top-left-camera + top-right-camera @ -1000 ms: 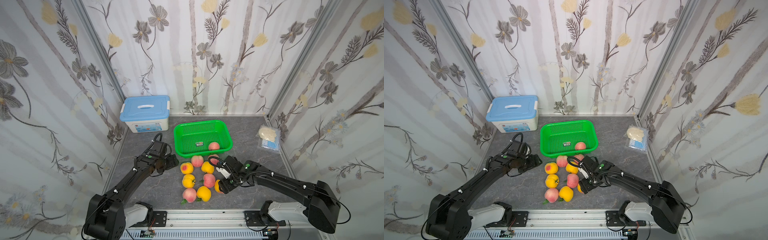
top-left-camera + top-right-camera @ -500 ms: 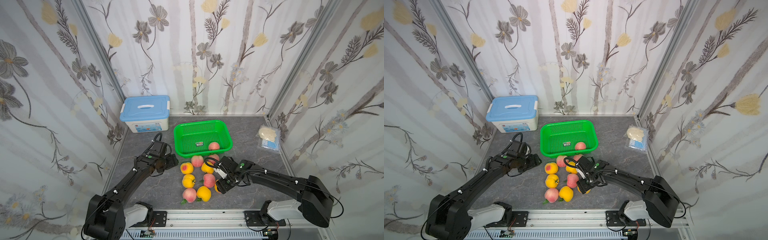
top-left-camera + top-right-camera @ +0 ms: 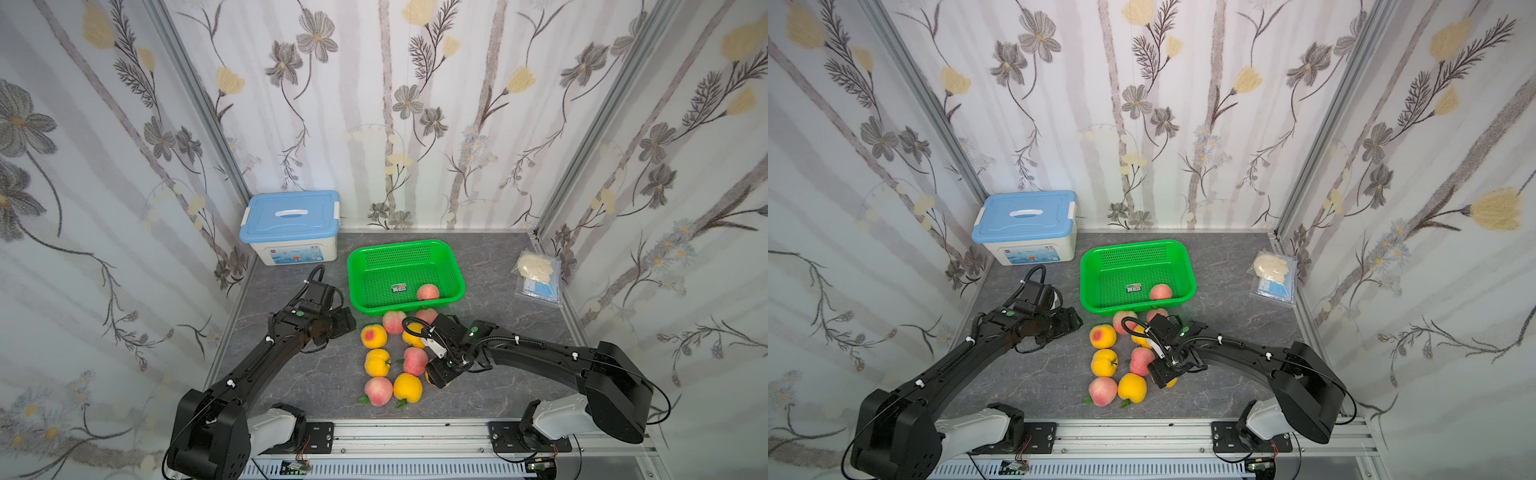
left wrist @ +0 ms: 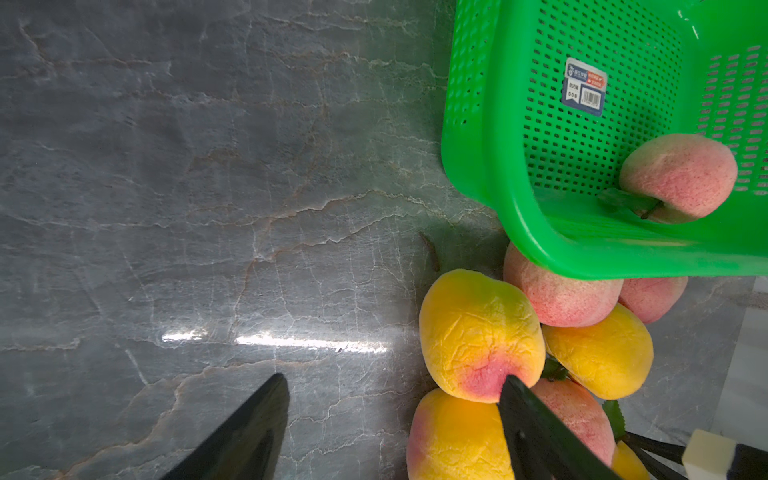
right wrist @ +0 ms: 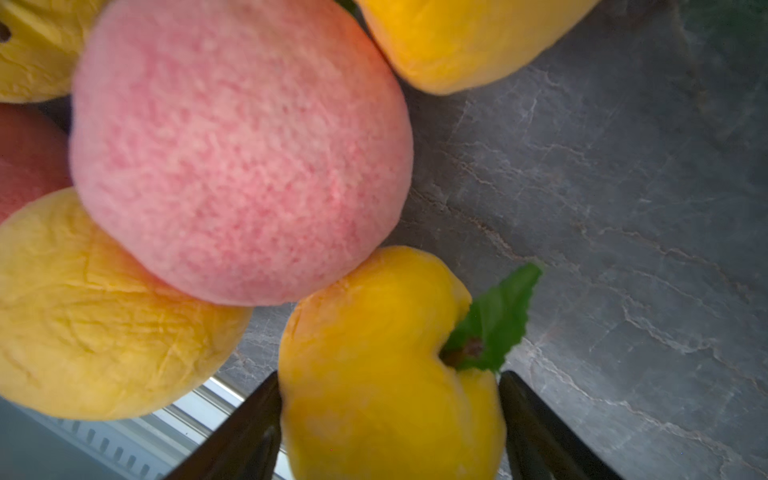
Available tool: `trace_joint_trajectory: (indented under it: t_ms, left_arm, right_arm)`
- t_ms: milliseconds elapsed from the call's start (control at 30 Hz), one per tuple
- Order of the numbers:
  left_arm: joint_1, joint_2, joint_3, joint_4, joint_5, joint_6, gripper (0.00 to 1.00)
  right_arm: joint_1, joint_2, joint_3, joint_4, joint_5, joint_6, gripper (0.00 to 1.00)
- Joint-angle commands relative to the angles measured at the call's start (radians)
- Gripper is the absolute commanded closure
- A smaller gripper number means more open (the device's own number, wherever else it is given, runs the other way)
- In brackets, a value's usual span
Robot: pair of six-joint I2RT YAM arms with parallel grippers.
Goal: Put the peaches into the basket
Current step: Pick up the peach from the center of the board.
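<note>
**One peach in the basket, the rest loose on the counter**

Walls of floral wallpaper (image 3: 374, 104) enclose a grey, marble-veined counter (image 3: 498, 299). The green perforated plastic basket (image 3: 415, 254) holds one fuzzy pink peach (image 3: 427, 292) beside a barcode label (image 4: 584, 87), its print too small to read. The other peaches (image 3: 377, 361) cluster against its near side. The right gripper (image 5: 388, 374) has its jaws clamped on a leafed yellow peach (image 5: 365, 332). The left gripper (image 4: 394, 376) holds nothing, jaws apart. A blue-lidded box (image 3: 291, 216) stands far left.
</note>
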Motion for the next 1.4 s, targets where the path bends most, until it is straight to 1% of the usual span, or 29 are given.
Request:
trace_joint_trajectory:
  t_ms: [0, 367, 667, 733, 800, 967, 1067, 1367]
  left_arm:
    - [-0.002, -0.002, 0.006, -0.014, -0.013, -0.002, 0.18]
    - [-0.002, -0.003, 0.006, -0.003, 0.005, -0.014, 0.17]
    - [-0.002, -0.006, 0.008, -0.003, 0.007, -0.018, 0.17]
    - [-0.002, -0.008, 0.006, 0.000, 0.006, -0.019, 0.17]
    - [-0.002, -0.007, 0.006, -0.001, 0.005, -0.019, 0.17]
    - [-0.002, -0.006, 0.006, -0.003, 0.007, -0.020, 0.17]
    - [-0.002, -0.010, 0.006, -0.006, 0.004, -0.019, 0.17]
    - [-0.002, -0.016, 0.012, -0.013, 0.000, -0.018, 0.17]
  right_arm:
    - [0.002, 0.010, -0.001, -0.008, 0.037, 0.015, 0.20]
    - [0.003, 0.025, -0.010, 0.002, 0.046, 0.017, 0.21]
    - [0.003, 0.006, -0.024, 0.001, 0.042, 0.021, 0.31]
    - [0.003, 0.003, -0.027, 0.000, 0.043, 0.019, 0.36]
    - [0.003, 0.001, -0.033, 0.000, 0.043, 0.021, 0.39]
    - [0.003, -0.013, -0.039, -0.002, 0.039, 0.027, 0.49]
    - [0.003, -0.039, -0.042, -0.009, 0.036, 0.031, 0.53]
    - [0.000, -0.152, -0.033, -0.082, 0.091, 0.031, 0.55]
